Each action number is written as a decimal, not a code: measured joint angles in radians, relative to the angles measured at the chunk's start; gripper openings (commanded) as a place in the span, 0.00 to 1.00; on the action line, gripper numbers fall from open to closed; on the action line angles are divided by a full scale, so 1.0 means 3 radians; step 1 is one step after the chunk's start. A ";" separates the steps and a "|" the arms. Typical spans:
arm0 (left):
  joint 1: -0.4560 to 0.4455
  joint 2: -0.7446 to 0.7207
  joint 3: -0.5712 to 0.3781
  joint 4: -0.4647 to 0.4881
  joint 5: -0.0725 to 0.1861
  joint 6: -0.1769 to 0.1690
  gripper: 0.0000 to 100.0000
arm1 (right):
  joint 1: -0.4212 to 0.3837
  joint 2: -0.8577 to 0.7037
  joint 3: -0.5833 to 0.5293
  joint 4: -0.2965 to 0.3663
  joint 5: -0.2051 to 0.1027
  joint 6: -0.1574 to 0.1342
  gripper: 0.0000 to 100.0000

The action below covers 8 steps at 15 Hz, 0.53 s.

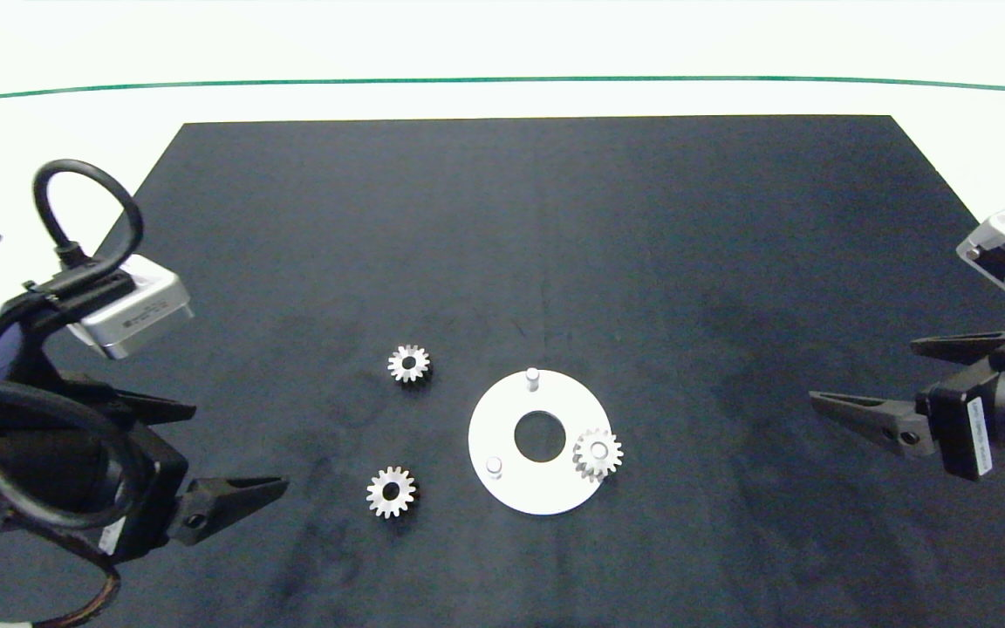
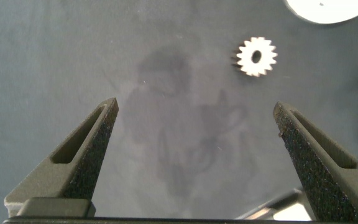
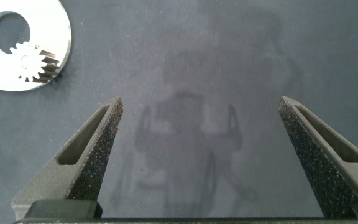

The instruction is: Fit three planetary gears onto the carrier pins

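Observation:
The white disc (image 1: 511, 410) lies near the middle of the black mat. Two bare carrier pins stand on it, one at the far edge (image 1: 532, 377) and one at the near left (image 1: 494, 466). One planetary gear (image 1: 598, 453) sits on the disc's right side; the right wrist view shows this gear (image 3: 35, 61) on the disc (image 3: 48, 25). Two more gears lie loose on the mat left of the disc, one farther (image 1: 408, 364) and one nearer (image 1: 391, 492). My left gripper (image 1: 241, 446) is open, left of the nearer gear (image 2: 257, 56). My right gripper (image 1: 862, 372) is open, well right of the disc.
The black mat (image 1: 555, 218) covers most of the white table (image 1: 502, 52), with a green line running across the table beyond it. The left wrist view catches an edge of the disc (image 2: 328, 9).

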 measured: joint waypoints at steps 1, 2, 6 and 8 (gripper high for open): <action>-0.0055 0.0117 0.0001 -0.0023 0.0068 0.0015 1.00 | -0.0003 -0.0040 0.0000 -0.0001 -0.0001 -0.0004 1.00; -0.0128 0.0228 0.0003 -0.0041 0.0106 0.0015 1.00 | -0.0001 -0.0082 -0.0001 -0.0001 -0.0001 -0.0015 1.00; -0.0399 0.0520 0.0011 -0.0146 0.0149 0.0018 1.00 | 0.0001 -0.0226 -0.0009 -0.0001 0.0004 -0.0055 1.00; -0.0504 0.0611 0.0042 -0.0247 0.0237 0.0021 1.00 | 0.0002 -0.0253 -0.0011 -0.0002 0.0007 -0.0053 1.00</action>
